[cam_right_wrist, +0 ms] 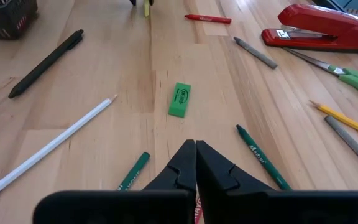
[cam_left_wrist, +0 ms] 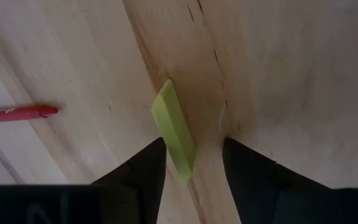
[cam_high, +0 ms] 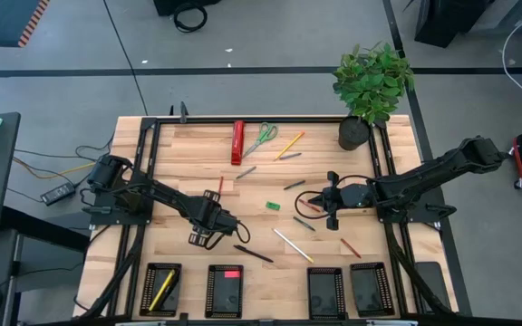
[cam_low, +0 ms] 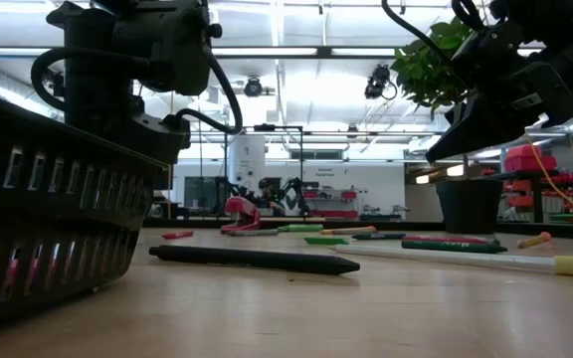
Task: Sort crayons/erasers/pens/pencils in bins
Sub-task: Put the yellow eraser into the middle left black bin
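Left claw (cam_left_wrist: 193, 163) | open around yellow eraser (cam_left_wrist: 174, 129) | table (cam_left_wrist: 278, 68)

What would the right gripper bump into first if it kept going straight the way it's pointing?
Most likely the green eraser. In the right wrist view it lies right ahead of the right gripper, whose fingers are shut. Nothing else lies between them, though depth is hard to judge.

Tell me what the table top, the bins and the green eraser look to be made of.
Table top: pale wood planks with visible grain and seams, matte. Bins: probably black plastic or metal, the low view showing a wall pierced by rows of slots. Green eraser: likely rubber or vinyl, a small matte block with printed lettering.
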Robot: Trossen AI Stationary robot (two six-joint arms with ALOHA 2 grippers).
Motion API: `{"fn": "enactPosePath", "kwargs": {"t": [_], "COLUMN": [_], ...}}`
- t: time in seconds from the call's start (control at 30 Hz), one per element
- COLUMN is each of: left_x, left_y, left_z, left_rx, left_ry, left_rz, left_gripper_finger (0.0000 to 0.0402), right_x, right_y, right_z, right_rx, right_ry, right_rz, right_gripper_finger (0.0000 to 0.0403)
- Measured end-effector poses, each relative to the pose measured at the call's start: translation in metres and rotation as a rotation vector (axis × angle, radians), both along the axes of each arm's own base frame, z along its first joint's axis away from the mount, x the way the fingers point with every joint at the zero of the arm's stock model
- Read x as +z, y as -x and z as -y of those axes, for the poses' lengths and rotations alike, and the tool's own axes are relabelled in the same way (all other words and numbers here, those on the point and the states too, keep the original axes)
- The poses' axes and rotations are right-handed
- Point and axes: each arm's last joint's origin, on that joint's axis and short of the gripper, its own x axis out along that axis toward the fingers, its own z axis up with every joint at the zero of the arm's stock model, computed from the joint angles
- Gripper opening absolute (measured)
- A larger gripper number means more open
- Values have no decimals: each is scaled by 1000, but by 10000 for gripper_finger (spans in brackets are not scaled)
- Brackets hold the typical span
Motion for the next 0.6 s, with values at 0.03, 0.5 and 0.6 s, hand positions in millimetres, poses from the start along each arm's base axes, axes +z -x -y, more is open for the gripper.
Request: {"fn": "enactPosePath", "kwargs": {"t": [0.03, 0.5, 0.6], "left_x": [0, 0, 0], "left_y": [0, -6, -10], "left_z": [0, -2, -3], "left_rx": [1, 91, 117], "left_ry": [0, 14, 25], "left_rz": [2, 75, 115], "left_gripper_finger": [168, 132, 116], "right_x": [0, -1, -1], "right_y": [0, 1, 1], "right_z": [0, 0, 0], "right_rx": [0, -4, -4], "right_ry": [0, -14, -16], "right_rz": [-1, -15, -15], "right_gripper_finger": [11, 11, 11]}}
